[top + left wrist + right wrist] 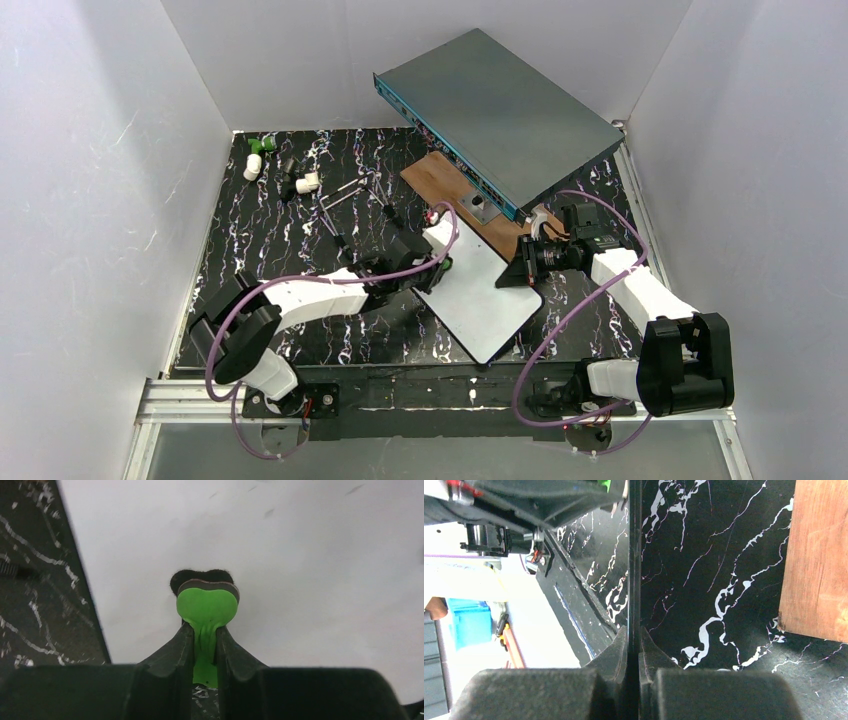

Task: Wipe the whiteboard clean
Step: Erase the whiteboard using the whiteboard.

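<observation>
The whiteboard (480, 295) lies tilted at the table's middle and its face looks blank. My left gripper (432, 262) is over its far left corner. In the left wrist view it (205, 635) is shut on a green eraser (207, 607), whose black felt pad presses on the white surface (300, 555); a few faint specks show near the top. My right gripper (512, 272) is at the board's right edge. In the right wrist view it (634, 640) is shut on the board's thin edge (634, 555), seen end-on.
A large grey-teal metal box (500, 100) leans at the back right over a brown wooden plank (450, 190). Small white and green caps (262, 145) and thin metal rods with black ends lie at the back left. White walls enclose three sides.
</observation>
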You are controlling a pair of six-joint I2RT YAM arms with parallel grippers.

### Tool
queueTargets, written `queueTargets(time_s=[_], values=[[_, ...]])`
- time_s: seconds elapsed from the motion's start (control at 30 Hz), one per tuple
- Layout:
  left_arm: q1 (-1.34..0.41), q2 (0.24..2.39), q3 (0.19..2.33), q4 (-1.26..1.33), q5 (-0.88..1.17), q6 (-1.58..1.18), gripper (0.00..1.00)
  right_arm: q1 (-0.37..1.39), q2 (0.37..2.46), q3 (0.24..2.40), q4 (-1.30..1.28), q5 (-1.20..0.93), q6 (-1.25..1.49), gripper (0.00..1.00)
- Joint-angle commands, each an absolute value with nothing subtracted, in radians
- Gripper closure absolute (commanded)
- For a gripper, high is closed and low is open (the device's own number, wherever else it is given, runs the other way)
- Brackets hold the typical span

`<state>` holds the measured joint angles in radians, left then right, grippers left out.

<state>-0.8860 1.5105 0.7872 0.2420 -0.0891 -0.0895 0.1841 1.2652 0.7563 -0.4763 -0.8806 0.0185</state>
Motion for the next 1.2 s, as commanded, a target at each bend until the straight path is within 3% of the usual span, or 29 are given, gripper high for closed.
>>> queueTargets(time_s=[0.0, 0.27, 0.73, 1.0, 1.17], values=[[-0.948, 1.502, 0.887, 0.267, -0.043, -0.034, 1.00, 0.201, 1.270, 0.762, -0.499, -0.943, 0.003, 0.99], [-0.886, 1.599, 1.045, 0.200, -0.030, -0.041, 1.00, 0.200, 1.262, 0.761, -0.498, -0.941, 0.003, 0.99], [-0.820, 1.506, 0.773, 0.240, -0.089, -0.131, 1.00, 0.199, 1.255, 0.761, -0.501, -0.947, 0.003, 0.99], [-0.749, 1.530, 0.739, 0.256, -0.072, -0.128, 1.00, 0.199, 1.244, 0.757, -0.500, -0.954, 0.003, 0.99], [-0.745, 1.527, 0.693, 0.327, 0.082, -0.106, 1.00, 0.199, 1.247, 0.758, -0.500, -0.954, 0.003, 0.99]])
